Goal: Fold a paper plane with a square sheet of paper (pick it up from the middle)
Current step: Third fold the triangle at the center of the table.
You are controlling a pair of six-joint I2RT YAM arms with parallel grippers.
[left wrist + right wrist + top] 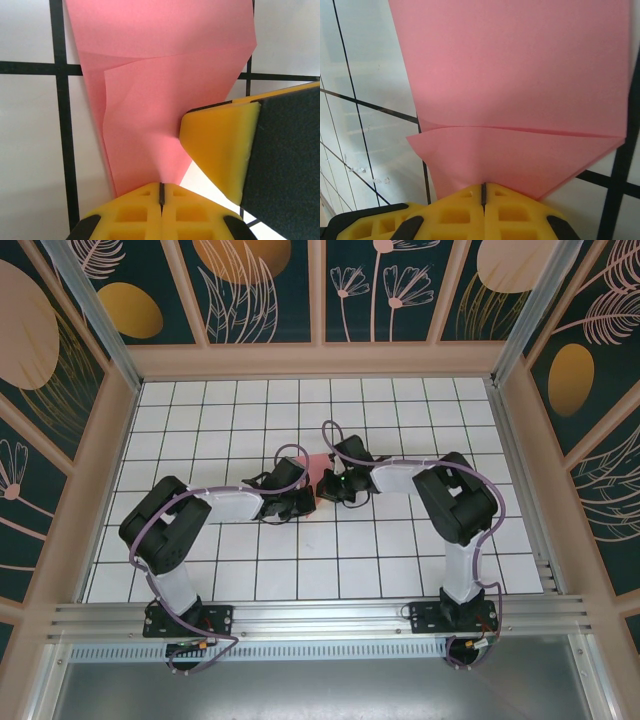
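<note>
Where my two arms meet over the middle of the white gridded board (400, 420), I have the pink-red sheet of paper (317, 466) between them, and from above only a small patch of it shows past the wrists.

My left gripper (161, 189) is fully closed: the two yellow fingertips press flat together with the paper's narrow lower end pinched in the seam between them. From that pinch the sheet fans upward and widens. It is no longer a flat square here. One layer lies over another, with a slanting edge crossing near the top and a soft buckle down the left side. A yellow finger (215, 145) of my right gripper, backed by a black pad, comes in from the right and sits against the paper's right edge.

My right gripper (483, 189) is closed just as tightly, its fingertips meeting on the paper's near edge. Ahead of them a crease runs nearly straight across the sheet, with one angled flap below it coming down toward the pinch.

Black grid lines of the board show around the paper on both sides. Whether the sheet rests on the board or hangs slightly above it, I cannot quite tell from these angles.
</note>
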